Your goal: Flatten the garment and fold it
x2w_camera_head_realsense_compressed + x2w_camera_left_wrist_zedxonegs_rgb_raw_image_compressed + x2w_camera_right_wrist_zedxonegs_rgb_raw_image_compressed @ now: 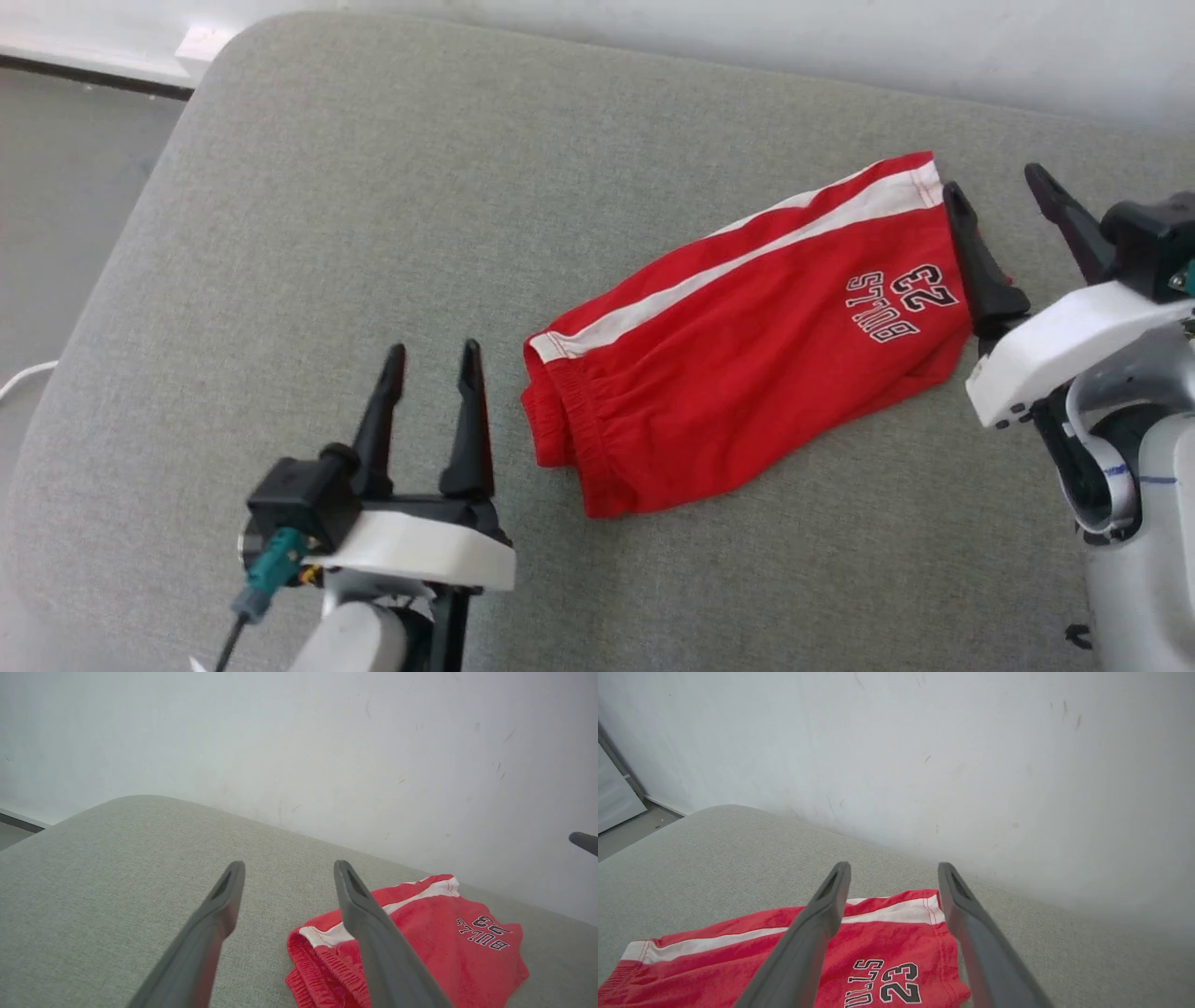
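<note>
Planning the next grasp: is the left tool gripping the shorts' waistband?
No: the left tool stands open, clear of the red shorts, with bare grey cushion between it and the waistband.

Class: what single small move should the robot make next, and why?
Probably lower the open right tool onto the leg hem and pinch it. The shorts lie fairly flat on the cushion, held by nothing; that tool hovers beside the hem, and the open left tool sits near the waistband.

One garment [747, 345], two claws: left claw [434, 345], right claw [993, 178]; one cushion [327, 233], one wall [840, 33].
</note>
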`<state>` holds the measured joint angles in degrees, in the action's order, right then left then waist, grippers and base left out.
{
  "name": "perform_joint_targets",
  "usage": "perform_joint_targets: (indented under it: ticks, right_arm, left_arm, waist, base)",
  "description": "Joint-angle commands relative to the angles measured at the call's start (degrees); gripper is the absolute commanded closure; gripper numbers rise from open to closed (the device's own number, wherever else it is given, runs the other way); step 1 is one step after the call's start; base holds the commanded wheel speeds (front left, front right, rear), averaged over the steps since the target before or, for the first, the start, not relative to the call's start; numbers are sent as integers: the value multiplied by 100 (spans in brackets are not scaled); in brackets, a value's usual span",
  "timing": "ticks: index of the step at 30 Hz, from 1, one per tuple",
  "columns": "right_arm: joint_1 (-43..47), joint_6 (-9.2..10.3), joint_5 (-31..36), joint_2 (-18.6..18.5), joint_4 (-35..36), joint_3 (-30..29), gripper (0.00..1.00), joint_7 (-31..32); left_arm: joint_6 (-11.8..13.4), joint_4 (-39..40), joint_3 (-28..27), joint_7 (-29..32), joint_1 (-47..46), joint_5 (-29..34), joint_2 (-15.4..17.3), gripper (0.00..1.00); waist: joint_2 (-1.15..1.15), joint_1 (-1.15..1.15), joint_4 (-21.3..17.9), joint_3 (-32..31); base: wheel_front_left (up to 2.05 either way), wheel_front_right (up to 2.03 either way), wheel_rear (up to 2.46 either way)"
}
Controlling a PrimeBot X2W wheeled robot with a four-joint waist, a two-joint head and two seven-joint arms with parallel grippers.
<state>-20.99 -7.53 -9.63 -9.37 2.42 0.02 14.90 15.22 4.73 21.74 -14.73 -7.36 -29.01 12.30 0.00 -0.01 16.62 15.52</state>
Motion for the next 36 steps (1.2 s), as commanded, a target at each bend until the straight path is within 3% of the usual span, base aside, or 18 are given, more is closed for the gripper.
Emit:
perform_joint_targets:
  ticks: [1, 6, 9, 16, 23, 27, 31, 32, 36]
  right_arm:
    - [79, 4, 33, 40, 65, -4, 0, -27]
    - [131, 4, 79, 39, 117, 8, 0, 19]
    - [151, 4, 86, 55, 135, 20, 0, 67]
    - [161, 4, 90, 117, 123, 115, 0, 104]
    - [119, 4, 100, 116, 159, 154, 0, 116]
    - [81, 4, 99, 113, 172, 152, 0, 115]
    - [42, 4, 91, 117, 155, 157, 0, 110]
    - [32, 4, 90, 118, 151, 158, 0, 111]
    - [-19, 4, 72, 97, 128, 154, 0, 127]
  left_arm:
    - [-50, -100, 21, -25, 72, 9, -69, 0]
    - [-396, -392, 280, 838, -145, -586, -248, 0]
    - [-429, -505, 459, 1534, -334, -807, -278, 0]
    - [-26, -930, 731, 2581, -666, -675, -174, 0]
    - [310, -1252, 822, 3097, -757, -587, -123, 0]
    - [323, -1387, 778, 3151, -812, -723, -243, 0]
    - [116, -1571, 847, 3164, -891, -856, -353, 0]
    - [46, -1610, 862, 3163, -908, -901, -384, 100]
    - [-122, -1692, 861, 3054, -961, -993, -444, 100]
  waist:
    - [0, 1, -39, -52]
    - [0, 1, -41, -99]
    - [0, 1, -27, -101]
    - [0, 1, -61, -53]
    - [0, 1, -77, 83]
    - [0, 1, -75, 170]
    - [0, 1, -83, 238]
    - [0, 1, -85, 250]
    - [0, 1, -82, 278]
  base:
    - [0, 0, 0]
    - [0, 0, 0]
    - [0, 0, 0]
    - [0, 0, 0]
    - [0, 0, 0]
    - [0, 0, 0]
    - [0, 0, 0]
    - [0, 0, 0]
    - [0, 0, 0]
